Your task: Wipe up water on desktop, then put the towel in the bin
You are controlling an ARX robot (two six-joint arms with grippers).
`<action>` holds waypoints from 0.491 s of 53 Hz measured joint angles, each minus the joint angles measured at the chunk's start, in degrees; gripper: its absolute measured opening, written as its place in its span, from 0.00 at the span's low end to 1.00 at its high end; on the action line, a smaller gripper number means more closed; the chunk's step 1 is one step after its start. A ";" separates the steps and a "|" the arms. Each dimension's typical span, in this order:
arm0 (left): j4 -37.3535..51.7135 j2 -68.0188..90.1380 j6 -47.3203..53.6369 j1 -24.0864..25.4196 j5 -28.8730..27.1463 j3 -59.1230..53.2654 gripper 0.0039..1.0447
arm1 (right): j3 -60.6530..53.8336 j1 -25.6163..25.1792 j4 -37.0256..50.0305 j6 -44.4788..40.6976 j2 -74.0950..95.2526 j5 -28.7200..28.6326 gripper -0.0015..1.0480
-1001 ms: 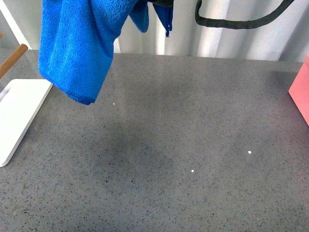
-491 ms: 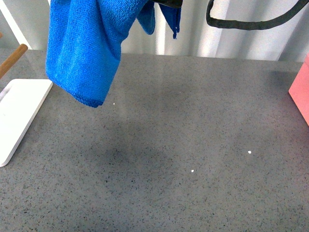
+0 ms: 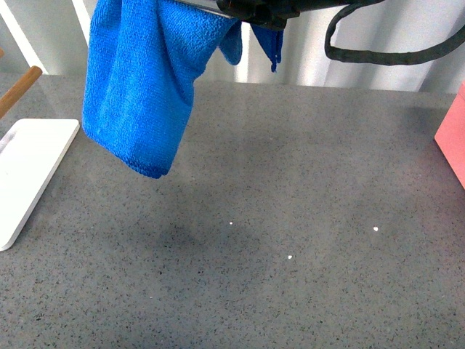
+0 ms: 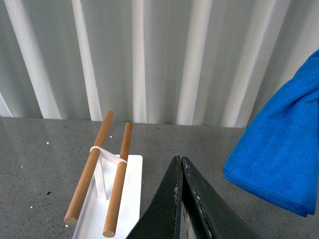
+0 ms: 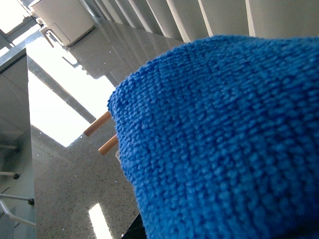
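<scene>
The blue towel [image 3: 142,87] hangs in the air above the grey speckled desktop [image 3: 290,189], at the upper left of the front view. My right gripper [image 3: 254,9] is shut on the towel at the top edge of that view. The towel fills most of the right wrist view [image 5: 224,139] and hides the jaws there. It also shows in the left wrist view [image 4: 281,149]. My left gripper [image 4: 178,162] is shut and empty, above the desktop [image 4: 209,144] beside the white tray [image 4: 127,189]. A few tiny bright specks [image 3: 290,257] lie on the desktop; I cannot tell if they are water.
A white tray [image 3: 29,171] lies at the left edge, with a rack of two wooden rods [image 4: 92,172] on it. A pink object [image 3: 454,138] stands at the right edge. A black cable [image 3: 392,54] hangs at the top right. A ribbed white wall runs behind.
The towel and the right gripper have moved to the right and a little lower. A new small speck shows on the desktop below the towel.
</scene>
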 joint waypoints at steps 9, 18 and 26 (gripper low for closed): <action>-2.49 -2.49 0.00 0.00 0.00 0.00 0.03 | -0.15 -0.46 0.00 0.00 -0.79 0.02 0.05; -11.96 -11.63 0.00 0.00 0.02 0.00 0.03 | -0.96 -0.90 0.00 0.00 -1.68 0.13 0.05; -12.24 -11.87 0.00 0.02 0.02 0.00 0.03 | -1.86 -1.42 -1.86 -0.72 -2.84 0.24 0.05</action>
